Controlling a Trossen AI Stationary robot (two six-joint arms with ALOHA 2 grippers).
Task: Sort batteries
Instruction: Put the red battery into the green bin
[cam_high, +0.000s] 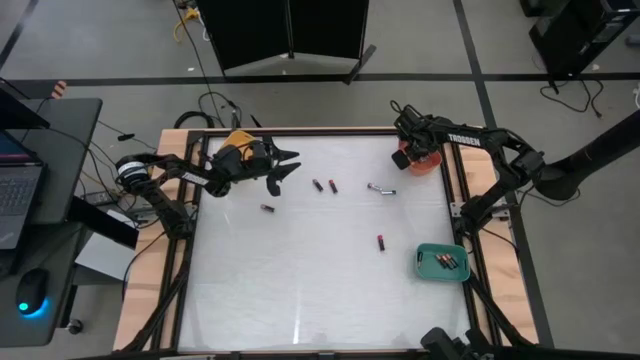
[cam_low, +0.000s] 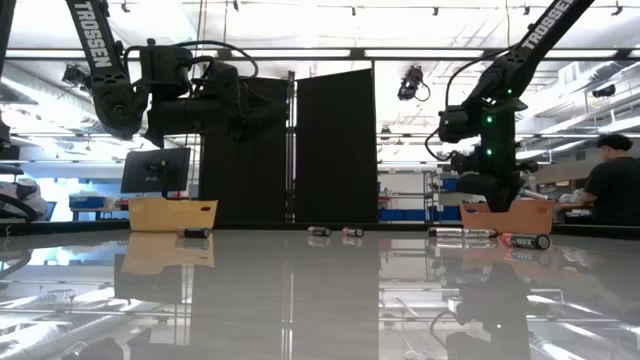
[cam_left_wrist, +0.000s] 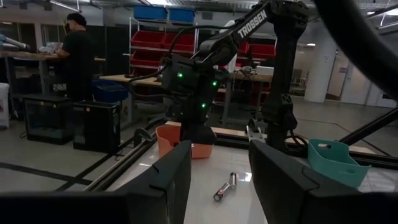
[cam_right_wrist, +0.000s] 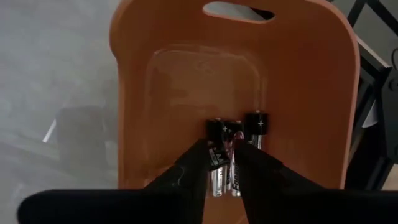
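Battery sort, right arm at the orange tray.

Nearest the lens in the right wrist view, the right gripper (cam_right_wrist: 221, 163) sits low centre, fingers slightly parted around a battery just above several batteries (cam_right_wrist: 231, 142) on the floor of the red-orange tray (cam_right_wrist: 161, 99). In the high view, more cells lie loose at mid-table (cam_high: 325, 185), with one lower right of centre (cam_high: 381, 241) and others in the green tray (cam_high: 443, 263) at lower right. The left gripper (cam_high: 283, 169) hovers at upper left, partly open, empty. Judged: cells are small, rigid, smooth and apt to roll; pinch across the barrel at mid-length. Only the right wrist view shows the tray's contents; only the low view shows a person (cam_low: 612, 190) at far right.
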